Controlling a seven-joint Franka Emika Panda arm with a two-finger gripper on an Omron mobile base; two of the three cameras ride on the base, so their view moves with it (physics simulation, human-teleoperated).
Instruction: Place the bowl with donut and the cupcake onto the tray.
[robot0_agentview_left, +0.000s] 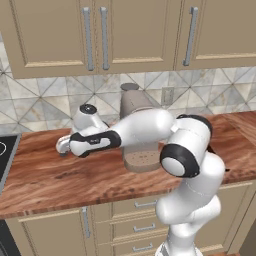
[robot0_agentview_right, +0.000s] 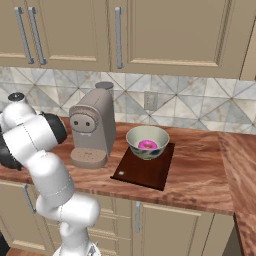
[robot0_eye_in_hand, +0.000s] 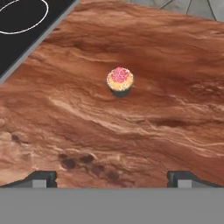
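We find the cupcake (robot0_eye_in_hand: 120, 79) upright and alone on the wood-grain countertop (robot0_eye_in_hand: 144, 127), ahead of the gripper (robot0_eye_in_hand: 112, 177), whose fingers (robot0_eye_in_hand: 41, 178) are spread wide and hold nothing, lined up, we judge, for a grasp. Bare wood surrounds it; the black cooktop (robot0_eye_in_hand: 26, 30) edge lies well apart. The bowl (robot0_agentview_right: 147, 142) with the donut (robot0_agentview_right: 147, 145) already sits on the tray (robot0_agentview_right: 145, 170), right of the coffee machine (robot0_agentview_right: 92, 127), leaving near tray room.

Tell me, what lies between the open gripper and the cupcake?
Nothing: in the hand view, bare wooden counter stretches from the gripper to the cupcake.
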